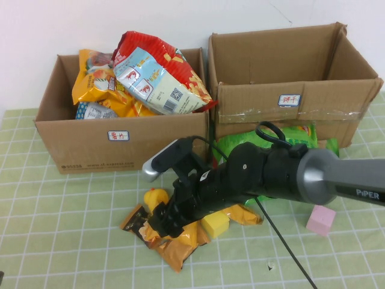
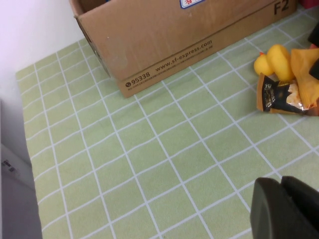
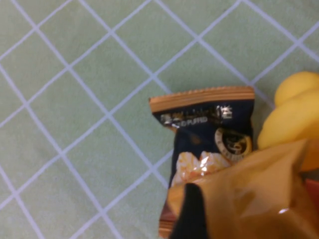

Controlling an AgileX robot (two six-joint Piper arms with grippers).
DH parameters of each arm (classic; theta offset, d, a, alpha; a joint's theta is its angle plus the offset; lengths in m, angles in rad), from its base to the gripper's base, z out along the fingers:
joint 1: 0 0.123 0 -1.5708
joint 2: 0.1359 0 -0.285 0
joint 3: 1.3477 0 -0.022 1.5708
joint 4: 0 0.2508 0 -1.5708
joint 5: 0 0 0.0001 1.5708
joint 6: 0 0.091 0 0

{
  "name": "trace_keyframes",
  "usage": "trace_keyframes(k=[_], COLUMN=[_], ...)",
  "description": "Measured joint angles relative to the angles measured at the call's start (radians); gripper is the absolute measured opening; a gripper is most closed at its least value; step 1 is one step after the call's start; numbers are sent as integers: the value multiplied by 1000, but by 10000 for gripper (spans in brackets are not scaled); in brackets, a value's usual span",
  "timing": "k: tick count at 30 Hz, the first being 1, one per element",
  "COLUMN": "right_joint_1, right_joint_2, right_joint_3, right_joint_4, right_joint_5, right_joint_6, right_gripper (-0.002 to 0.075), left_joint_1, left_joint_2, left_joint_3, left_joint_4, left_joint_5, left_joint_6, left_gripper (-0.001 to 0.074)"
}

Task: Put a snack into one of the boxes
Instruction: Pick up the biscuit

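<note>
— Where was the snack?
— I had the right pincer (image 1: 171, 224) closing on the orange snack bag (image 1: 180, 241) on the table (image 1: 72, 229), at six o'clock from the left box (image 1: 120, 147).
— The left pincer (image 2: 286, 206)?
— Above bare table; it was shut.

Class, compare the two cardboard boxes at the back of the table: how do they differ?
The left box is piled with snack bags; no contents show in the right box. The left box's label has red writing; the right box's label has red too. Both are open brown cardboard. The right hand is over the snacks on the table; the left hand is off to the left.
</note>
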Motion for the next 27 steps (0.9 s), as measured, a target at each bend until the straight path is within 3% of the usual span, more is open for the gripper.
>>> trace_keyframes(k=[7, 11, 15, 22, 27], right_joint_1=[0, 2, 4, 4, 6], right_joint_2=[0, -23, -79, -157, -152], right_joint_3=[-4, -4, -2, -2, -2], right_joint_4=[-29, -115, -195, -214, -214], right_joint_5=[35, 53, 65, 99, 144], right_joint_6=[0, 1, 1, 1, 31], right_gripper=[204, 143, 176, 454, 503], left_joint_1=[0, 0, 0, 0, 0], left_joint_2=[0, 0, 0, 0, 0], left_joint_3=[0, 0, 0, 0, 0], left_joint_4=[0, 0, 0, 0, 0], left_joint_5=[-4, -4, -6, -6, -6], left_joint_6=[0, 0, 0, 2, 4], left_gripper=[-1, -1, -1, -1, -1])
